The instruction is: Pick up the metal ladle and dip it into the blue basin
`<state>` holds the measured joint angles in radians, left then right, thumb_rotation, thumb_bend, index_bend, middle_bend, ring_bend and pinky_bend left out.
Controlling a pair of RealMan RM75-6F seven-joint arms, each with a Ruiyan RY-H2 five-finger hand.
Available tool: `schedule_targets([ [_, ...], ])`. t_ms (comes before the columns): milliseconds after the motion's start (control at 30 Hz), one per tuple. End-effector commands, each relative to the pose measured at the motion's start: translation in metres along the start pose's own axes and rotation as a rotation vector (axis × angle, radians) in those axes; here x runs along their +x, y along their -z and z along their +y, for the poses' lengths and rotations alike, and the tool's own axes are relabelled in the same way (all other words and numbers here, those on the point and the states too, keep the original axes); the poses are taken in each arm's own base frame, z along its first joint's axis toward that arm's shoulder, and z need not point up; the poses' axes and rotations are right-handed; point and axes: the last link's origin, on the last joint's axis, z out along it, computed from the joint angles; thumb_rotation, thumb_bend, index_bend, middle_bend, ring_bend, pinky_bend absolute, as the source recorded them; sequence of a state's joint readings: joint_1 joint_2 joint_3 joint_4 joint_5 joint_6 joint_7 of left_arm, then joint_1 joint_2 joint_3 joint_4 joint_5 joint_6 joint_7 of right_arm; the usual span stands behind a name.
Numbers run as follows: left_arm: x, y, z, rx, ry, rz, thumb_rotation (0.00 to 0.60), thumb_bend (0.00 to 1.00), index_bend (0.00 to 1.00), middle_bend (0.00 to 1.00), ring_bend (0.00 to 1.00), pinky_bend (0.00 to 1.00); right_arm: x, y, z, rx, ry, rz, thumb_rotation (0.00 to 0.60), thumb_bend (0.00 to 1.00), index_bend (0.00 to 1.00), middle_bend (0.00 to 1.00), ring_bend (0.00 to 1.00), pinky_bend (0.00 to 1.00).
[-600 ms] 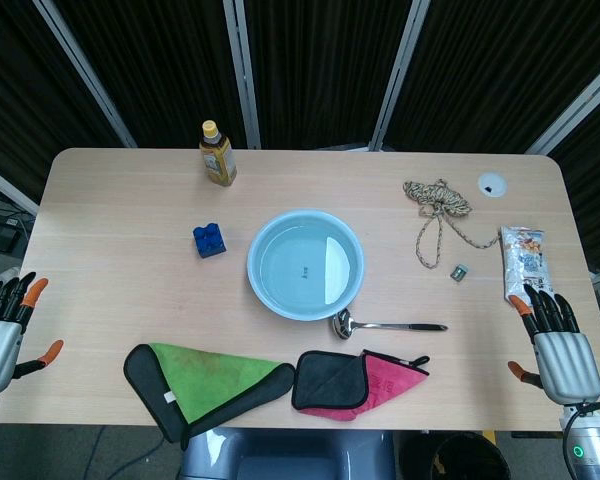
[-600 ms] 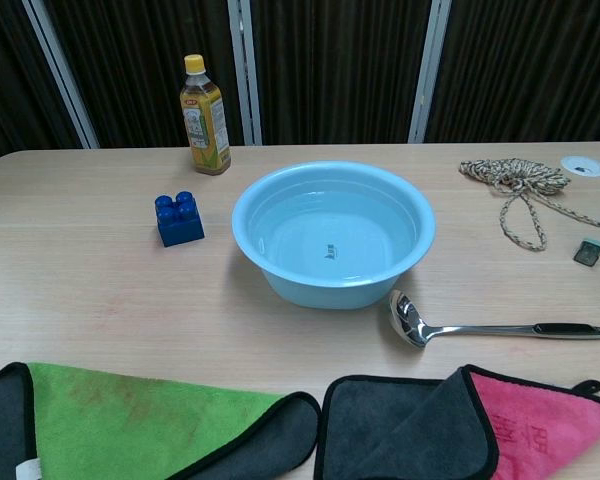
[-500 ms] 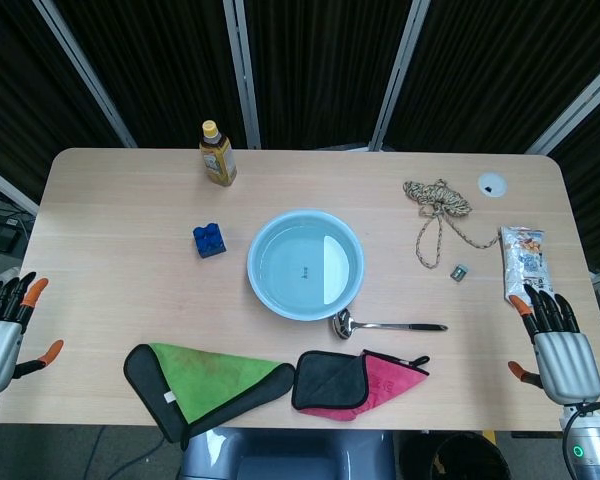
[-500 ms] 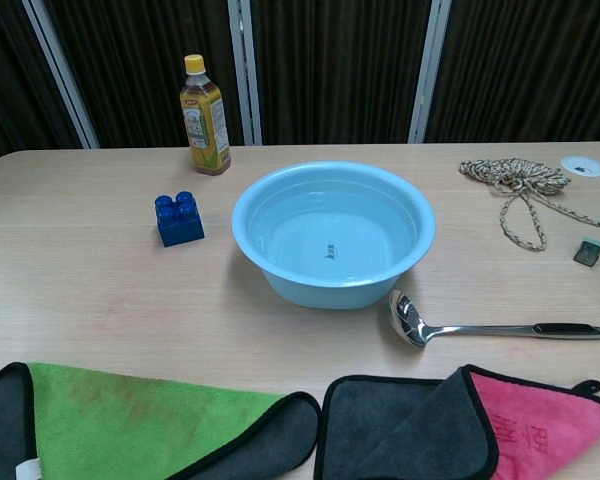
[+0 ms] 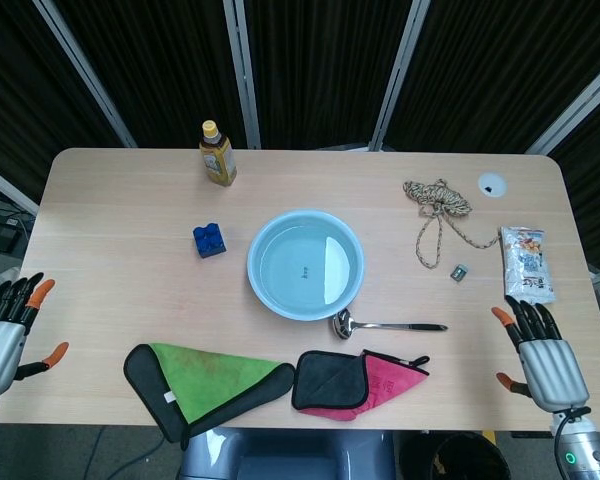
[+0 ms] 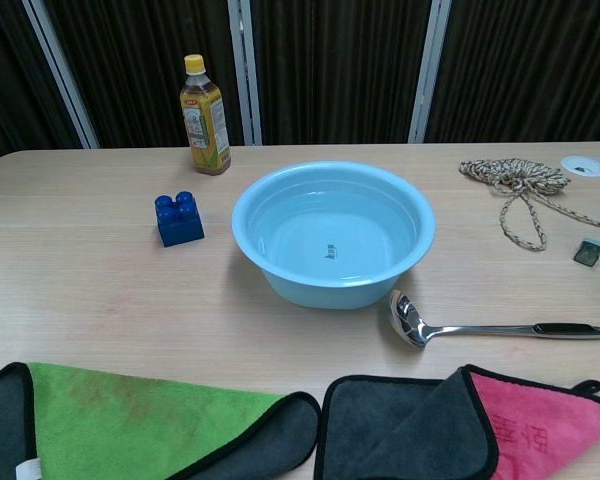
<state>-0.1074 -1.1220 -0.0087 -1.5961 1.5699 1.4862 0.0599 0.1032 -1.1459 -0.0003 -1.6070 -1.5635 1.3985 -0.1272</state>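
The metal ladle [image 5: 385,325] [image 6: 480,328] lies flat on the table, its bowl just in front of the blue basin [image 5: 305,264] [image 6: 332,235] and its black-tipped handle pointing right. The basin stands mid-table, and water shows in it. My right hand [image 5: 543,353] hovers at the table's right front corner, fingers spread, holding nothing, well right of the ladle's handle. My left hand [image 5: 5,334] is at the left edge, fingers also spread and empty. Neither hand shows in the chest view.
A green-and-black cloth [image 5: 205,385] and a pink-and-grey cloth [image 5: 360,380] lie along the front edge. A blue block [image 5: 209,240] and a tea bottle [image 5: 217,154] stand left of and behind the basin. Rope [image 5: 437,208], a small clip [image 5: 459,271] and a snack packet [image 5: 526,263] lie at right.
My right hand has shifted slightly left and toward the front edge. The left hand has barely moved. The ladle and basin stay put.
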Motion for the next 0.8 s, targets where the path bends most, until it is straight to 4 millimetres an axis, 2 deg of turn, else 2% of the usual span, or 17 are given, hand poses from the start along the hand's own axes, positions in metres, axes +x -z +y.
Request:
schedule_targets([
  [33,-0.001,-0.001,0.002,-0.016,0.005,-0.006,0.489,0.25,0.00,0.00,0.00,0.00,-0.006,-0.006,-0.012,0.072,0.021,-0.074,0.600,0.06,0.24,0.00,0.00,0.00],
  [167,-0.002,-0.005,0.005,-0.037,0.018,-0.022,0.494,0.25,0.00,0.00,0.00,0.00,-0.006,-0.020,-0.024,0.121,0.004,-0.156,0.600,0.14,0.32,0.00,0.00,0.00],
  [267,-0.003,-0.006,0.007,-0.056,0.028,-0.028,0.494,0.26,0.00,0.00,0.00,0.00,-0.004,-0.028,-0.029,0.130,0.022,-0.166,0.600,0.16,0.35,0.00,0.00,0.00],
  [633,-0.005,-0.013,0.007,-0.069,0.058,-0.054,0.494,0.29,0.00,0.00,0.00,0.00,-0.010,-0.064,-0.033,0.108,0.038,-0.188,0.600,0.24,0.36,0.00,0.00,0.00],
  [800,-0.005,-0.013,0.007,-0.077,0.056,-0.045,0.492,0.29,0.00,0.00,0.00,0.00,-0.020,-0.081,-0.046,0.130,0.029,-0.224,0.600,0.24,0.36,0.00,0.00,0.00],
])
